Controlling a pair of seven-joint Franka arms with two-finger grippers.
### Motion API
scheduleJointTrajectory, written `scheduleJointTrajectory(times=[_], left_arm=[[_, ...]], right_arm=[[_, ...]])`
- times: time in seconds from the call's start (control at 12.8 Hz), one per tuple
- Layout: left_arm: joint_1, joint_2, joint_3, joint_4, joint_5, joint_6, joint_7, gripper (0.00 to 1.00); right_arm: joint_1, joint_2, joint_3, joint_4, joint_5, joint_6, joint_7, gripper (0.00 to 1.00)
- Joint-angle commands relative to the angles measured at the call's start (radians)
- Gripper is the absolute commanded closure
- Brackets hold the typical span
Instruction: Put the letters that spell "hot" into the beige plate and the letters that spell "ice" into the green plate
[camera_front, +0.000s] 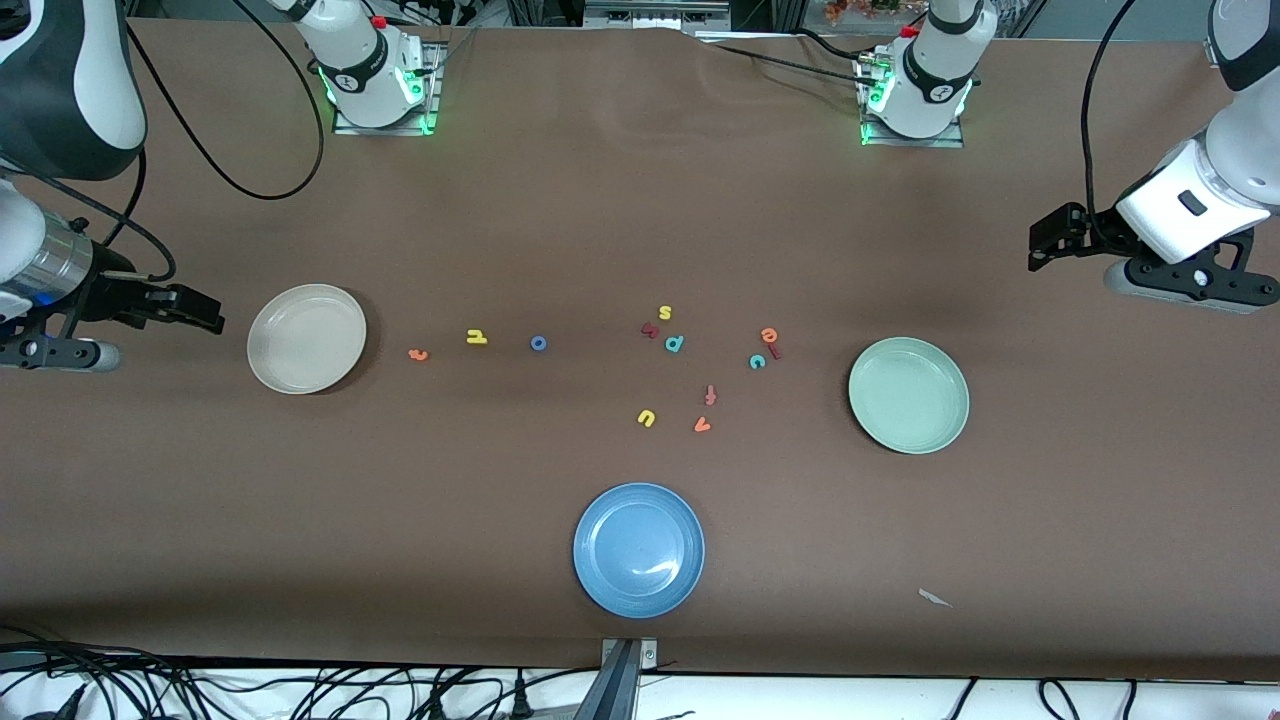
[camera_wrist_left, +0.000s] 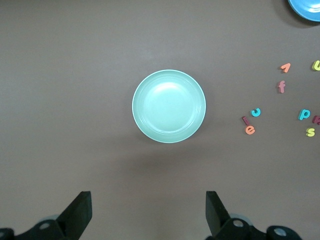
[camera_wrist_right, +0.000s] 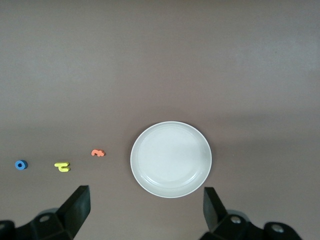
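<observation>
The beige plate (camera_front: 306, 338) (camera_wrist_right: 171, 159) lies bare toward the right arm's end. Beside it in a row are the orange t (camera_front: 418, 354) (camera_wrist_right: 98, 153), yellow h (camera_front: 477, 337) (camera_wrist_right: 62, 166) and blue o (camera_front: 538, 343) (camera_wrist_right: 20, 164). The green plate (camera_front: 908, 394) (camera_wrist_left: 169, 106) lies bare toward the left arm's end. Near it cluster the orange e (camera_front: 769, 335) (camera_wrist_left: 250, 130), dark red i (camera_front: 774, 350) (camera_wrist_left: 245, 120) and teal c (camera_front: 757, 361) (camera_wrist_left: 255, 112). My right gripper (camera_front: 212, 315) (camera_wrist_right: 146, 207) hangs open beside the beige plate, my left gripper (camera_front: 1035, 250) (camera_wrist_left: 149, 210) open above the table near the green plate.
A blue plate (camera_front: 639, 549) sits nearest the front camera. Other loose letters lie mid-table: yellow s (camera_front: 665, 312), a dark red letter (camera_front: 650, 330), teal p-shape (camera_front: 674, 343), red-orange f (camera_front: 710, 395), yellow u (camera_front: 646, 418), orange v (camera_front: 702, 425). A white scrap (camera_front: 934, 598) lies near the front edge.
</observation>
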Motion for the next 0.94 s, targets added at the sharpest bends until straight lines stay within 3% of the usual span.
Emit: scheduleJointTrajectory(times=[0.0, 0.86], left_arm=[[0.005, -0.003, -0.006, 0.016, 0.014, -0.017, 0.007, 0.00], [0.006, 0.002, -0.003, 0.017, 0.018, -0.069, 0.000, 0.00]], right_arm=[[0.002, -0.004, 0.001, 0.005, -0.015, -0.010, 0.012, 0.00], [0.003, -0.004, 0.002, 0.005, -0.015, -0.010, 0.012, 0.00]])
